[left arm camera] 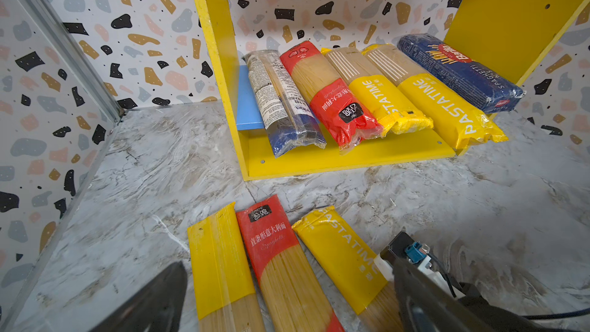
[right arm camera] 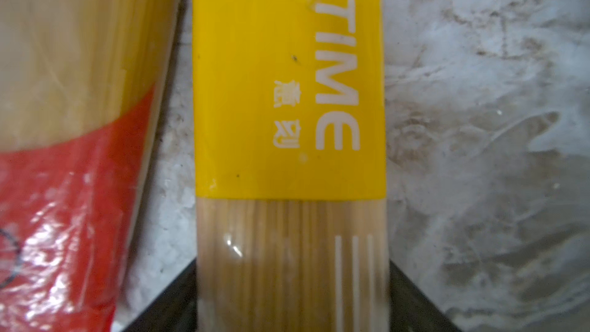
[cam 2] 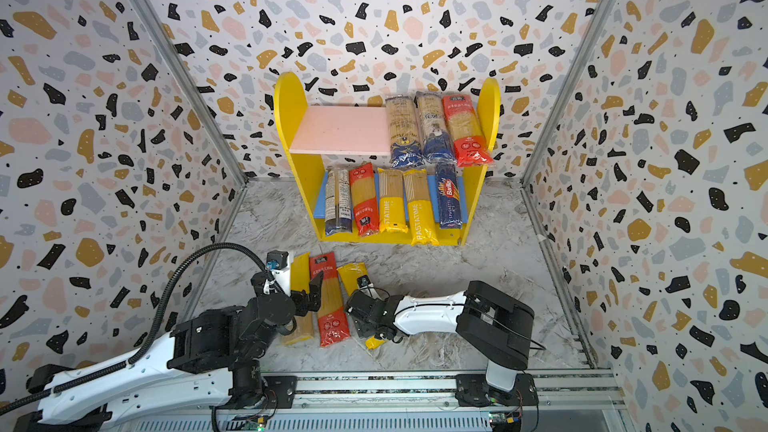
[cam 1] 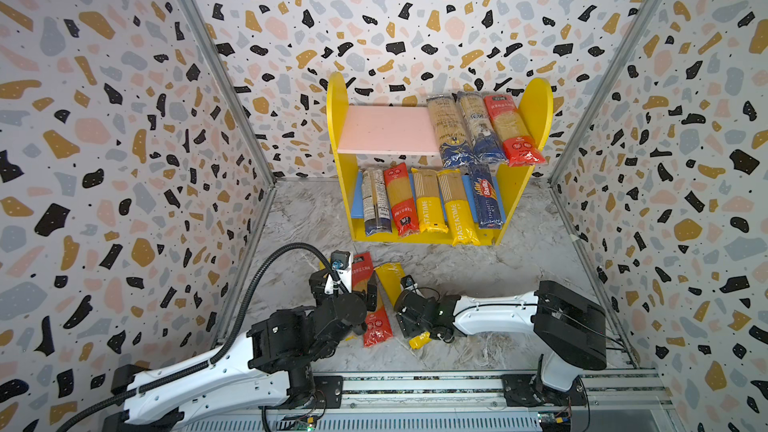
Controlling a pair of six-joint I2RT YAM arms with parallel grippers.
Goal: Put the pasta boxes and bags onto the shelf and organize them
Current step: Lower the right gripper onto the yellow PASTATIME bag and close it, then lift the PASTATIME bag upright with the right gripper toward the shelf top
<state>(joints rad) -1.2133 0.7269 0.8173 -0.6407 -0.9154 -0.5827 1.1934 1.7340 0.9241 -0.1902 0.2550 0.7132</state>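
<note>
The shelf (cam 1: 337,126) stands at the back. Three packs lie on the right half of its pink board (cam 1: 386,128), and several lie on the blue board (left arm camera: 247,103). On the table in front lie a plain yellow pack (left arm camera: 217,250), a red pack (left arm camera: 271,244) and a yellow PASTATIME pack (left arm camera: 338,250). My right gripper (right arm camera: 292,298) is closing on the PASTATIME pack (right arm camera: 287,91), with its fingers (right arm camera: 172,301) at both long sides. My left gripper (left arm camera: 287,308) hangs open above the plain yellow and red packs, holding nothing.
Patterned walls close in the marble tabletop (cam 1: 299,218) on three sides. A metal rail (cam 1: 415,384) runs along the front. The left half of the pink board is bare. The left arm's black cable hose (cam 1: 266,268) arches over the table's left edge.
</note>
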